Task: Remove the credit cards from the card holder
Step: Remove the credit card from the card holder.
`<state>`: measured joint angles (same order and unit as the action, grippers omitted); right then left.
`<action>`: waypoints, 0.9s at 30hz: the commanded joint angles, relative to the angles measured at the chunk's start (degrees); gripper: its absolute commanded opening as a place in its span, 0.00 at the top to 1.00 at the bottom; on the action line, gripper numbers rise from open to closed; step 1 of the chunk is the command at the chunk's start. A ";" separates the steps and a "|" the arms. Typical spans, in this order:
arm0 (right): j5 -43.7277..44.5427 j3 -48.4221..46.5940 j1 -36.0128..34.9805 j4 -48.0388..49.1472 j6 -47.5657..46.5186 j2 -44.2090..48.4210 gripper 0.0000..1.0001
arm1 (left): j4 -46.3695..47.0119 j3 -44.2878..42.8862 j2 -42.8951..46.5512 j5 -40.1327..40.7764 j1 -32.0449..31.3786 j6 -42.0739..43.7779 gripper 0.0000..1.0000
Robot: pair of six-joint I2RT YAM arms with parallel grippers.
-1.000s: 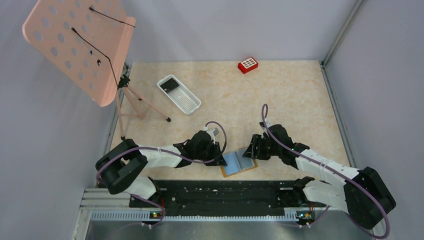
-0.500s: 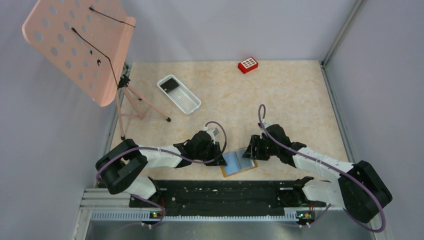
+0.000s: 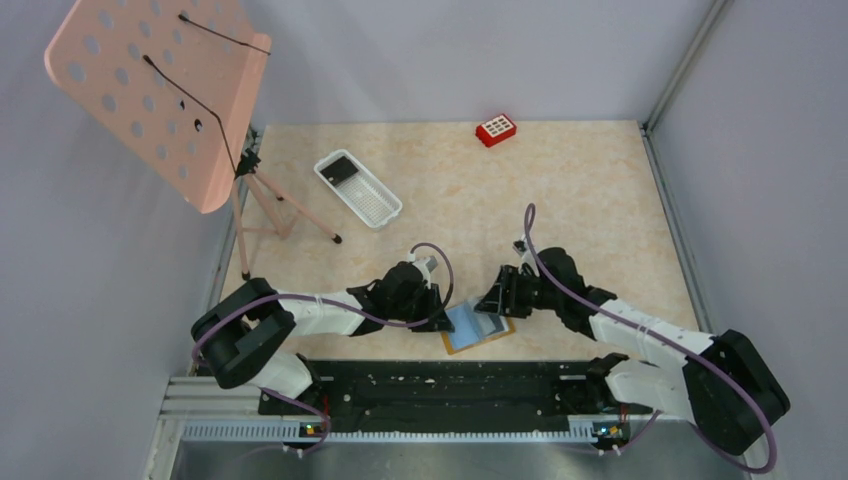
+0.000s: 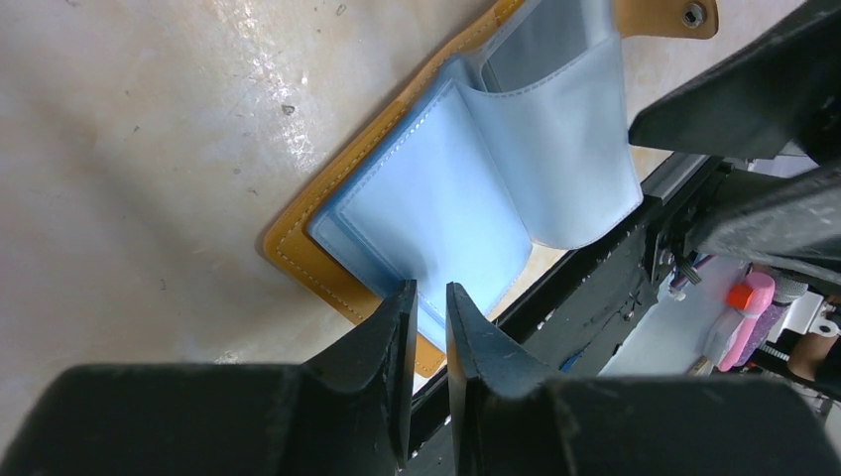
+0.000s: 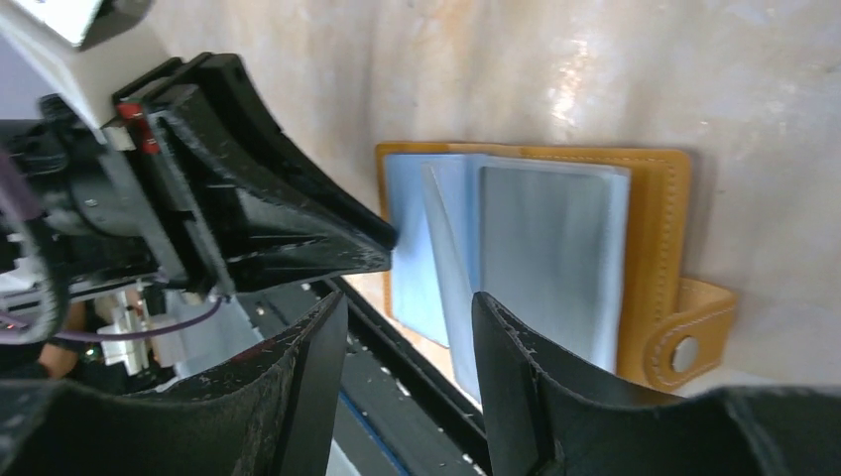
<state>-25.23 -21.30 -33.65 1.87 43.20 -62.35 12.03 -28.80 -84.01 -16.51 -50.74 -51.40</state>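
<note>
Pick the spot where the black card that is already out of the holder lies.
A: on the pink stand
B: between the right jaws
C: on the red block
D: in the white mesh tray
D: the top view shows the black card lying flat at the far end of the white mesh tray.

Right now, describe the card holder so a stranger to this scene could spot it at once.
On the beige table, look near the front edge, between the left pincer and the right pincer. There lies the card holder, a small tan-brown folder lying open. Its light blue sleeves set it apart from the white mesh tray and red block farther back.
</note>
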 commanded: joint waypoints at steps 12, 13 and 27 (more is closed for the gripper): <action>-4.06 2.97 -5.38 13.09 7.30 -0.38 0.56 | -0.57 -0.58 5.15 3.80 -0.32 -2.09 0.77; -3.96 3.20 -5.86 14.02 7.61 -0.69 0.57 | -1.37 -0.76 5.86 4.30 -0.32 -2.24 0.76; 0.99 0.02 -13.59 16.05 5.58 -10.47 0.58 | -7.66 -1.01 17.74 11.90 -0.32 -3.71 0.72</action>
<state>-26.41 -18.09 -45.80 17.28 50.65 -71.96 4.93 -28.80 -67.53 -6.31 -50.74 -55.24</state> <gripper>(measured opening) 0.413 0.281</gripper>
